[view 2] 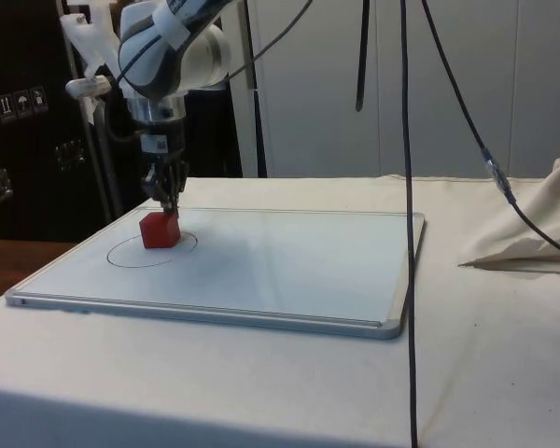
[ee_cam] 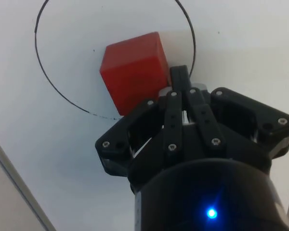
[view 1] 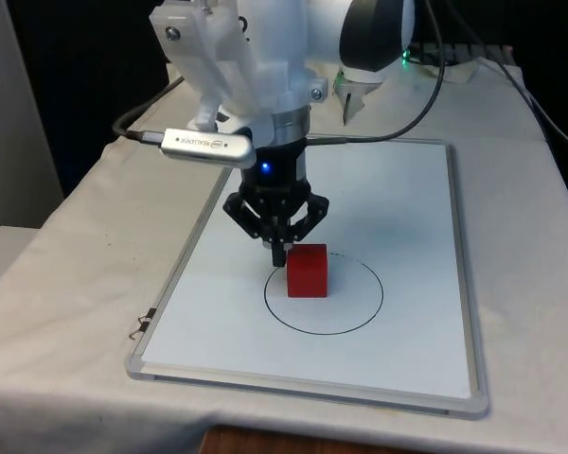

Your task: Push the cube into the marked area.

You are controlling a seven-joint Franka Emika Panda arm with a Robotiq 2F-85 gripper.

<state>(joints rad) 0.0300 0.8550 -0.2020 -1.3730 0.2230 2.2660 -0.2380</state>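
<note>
A red cube (view 2: pixel 159 230) is sitting on a whiteboard (view 2: pixel 289 266), inside a thin black circle (view 2: pixel 121 256) drawn nearer the board's near end. The black gripper (view 2: pixel 171 207) is pointing straight down, its tips meeting the cube's upper edge. The whiteboard is lying flat on the white tablecloth (view 2: pixel 485 355). Black cables (view 2: pixel 406 140) are hanging down in front of the board, and a bunched fold of cloth (view 2: pixel 532 229) is lying near the table's edge.

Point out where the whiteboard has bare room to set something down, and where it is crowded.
Free: the whiteboard between the drawn circle and its edge on the front view's right, plus the strip along its near edge. Crowded: the circle's far rim, where the red cube sits with the shut pincer against it.
</note>
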